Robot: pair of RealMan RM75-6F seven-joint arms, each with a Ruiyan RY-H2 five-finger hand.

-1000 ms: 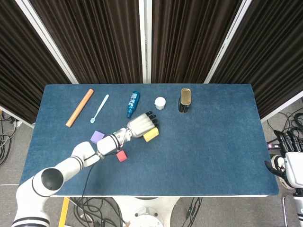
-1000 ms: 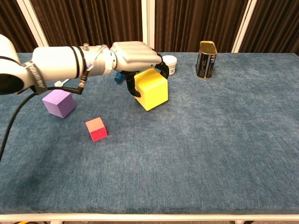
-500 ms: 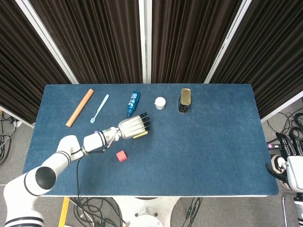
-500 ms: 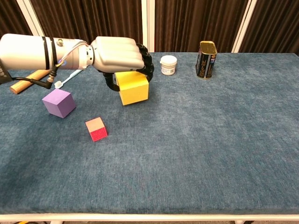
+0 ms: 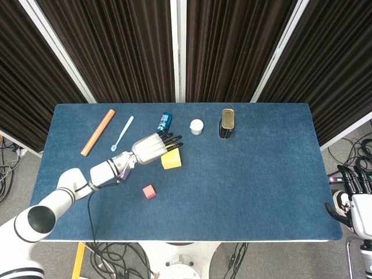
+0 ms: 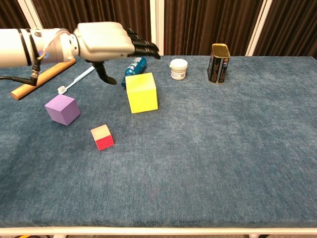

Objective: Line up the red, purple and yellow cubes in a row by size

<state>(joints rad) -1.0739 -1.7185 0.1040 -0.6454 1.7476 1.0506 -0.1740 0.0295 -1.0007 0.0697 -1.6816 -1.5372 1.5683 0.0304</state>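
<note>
The yellow cube (image 6: 141, 92) (image 5: 171, 160), the largest, rests on the blue table, free of any grip. My left hand (image 6: 108, 40) (image 5: 150, 148) hovers just above and left of it, fingers spread, holding nothing. The purple cube (image 6: 62, 109) sits to the left; in the head view only a sliver of it (image 5: 123, 172) shows under my forearm. The small red cube (image 6: 102, 137) (image 5: 149, 191) lies nearer the front edge. My right hand (image 5: 352, 195) hangs off the table's right side, fingers loosely apart and empty.
Along the back are a blue bottle (image 6: 134, 68), a white jar (image 6: 178, 69) and a dark tin can (image 6: 217, 63). A wooden stick (image 6: 40, 80) and a white spoon (image 6: 77, 81) lie at the back left.
My left hand carried the yellow cube leftward, set it down, then let go and rose up and to the left with fingers spread.
</note>
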